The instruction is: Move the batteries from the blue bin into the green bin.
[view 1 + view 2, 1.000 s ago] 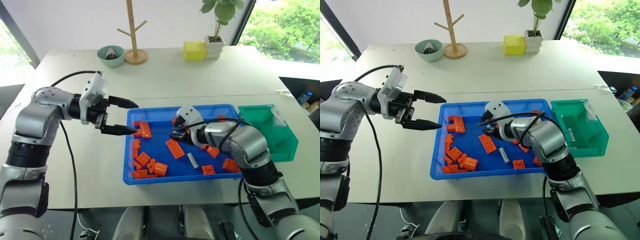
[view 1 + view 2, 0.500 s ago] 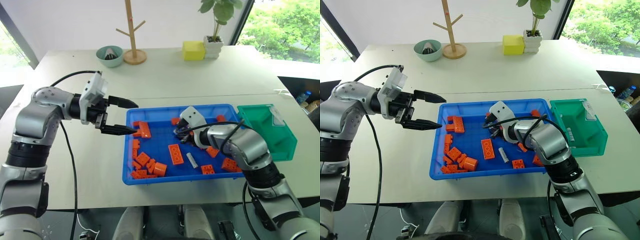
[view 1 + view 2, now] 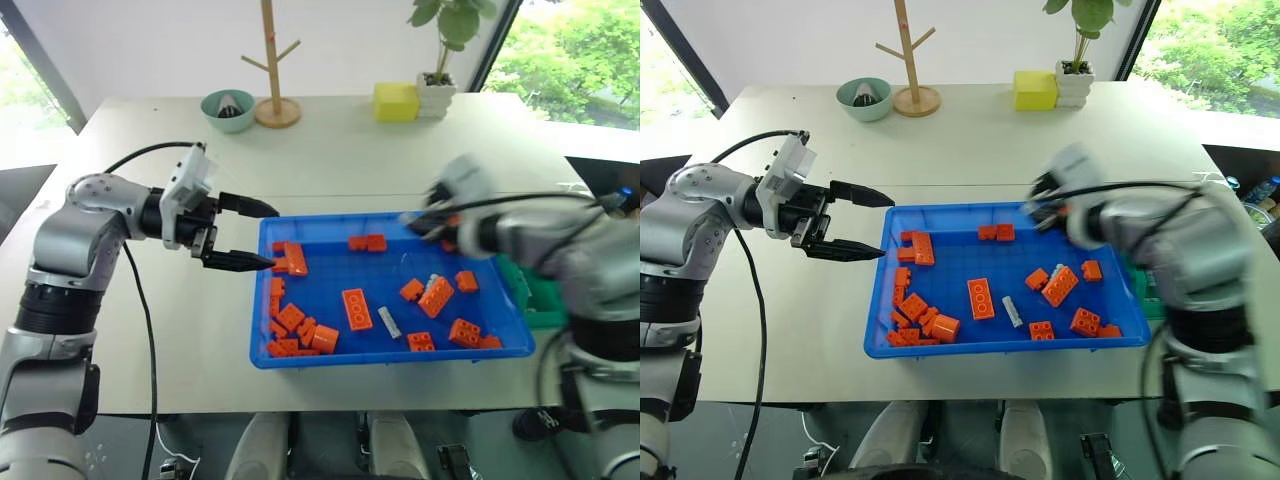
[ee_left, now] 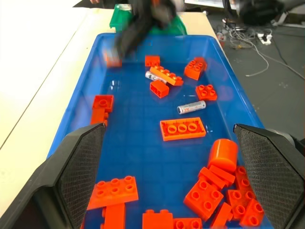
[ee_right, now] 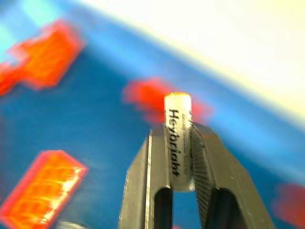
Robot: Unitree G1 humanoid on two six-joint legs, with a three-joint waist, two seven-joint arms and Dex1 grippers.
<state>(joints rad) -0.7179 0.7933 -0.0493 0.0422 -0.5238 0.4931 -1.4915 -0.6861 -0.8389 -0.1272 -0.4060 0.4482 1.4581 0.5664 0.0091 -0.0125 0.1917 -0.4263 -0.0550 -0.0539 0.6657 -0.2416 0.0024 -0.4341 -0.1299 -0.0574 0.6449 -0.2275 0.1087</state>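
Note:
The blue bin (image 3: 390,358) lies in front of me on the table, strewn with orange bricks. One of the batteries (image 5: 177,143), a white cylinder with black lettering, is pinched upright in my right gripper (image 5: 178,136), which is shut on it. That gripper (image 3: 425,220) hangs blurred above the bin's far right part. A second battery (image 3: 388,321) lies on the bin floor near the front, and another (image 4: 155,75) rests against a brick. My left gripper (image 3: 245,235) hovers open at the bin's left rim, holding nothing. A sliver of the green bin (image 3: 527,297) peeks out behind my right arm.
Orange bricks (image 3: 356,308) are scattered over the blue bin, with a heap at its front left corner (image 3: 295,335). At the table's far side stand a teal bowl (image 3: 228,108), a wooden peg stand (image 3: 274,108), a yellow box (image 3: 395,100) and a potted plant (image 3: 437,85).
My right gripper closed on a battery in the middle of the blue bin, then rose and swung right with it. The left arm stayed still.

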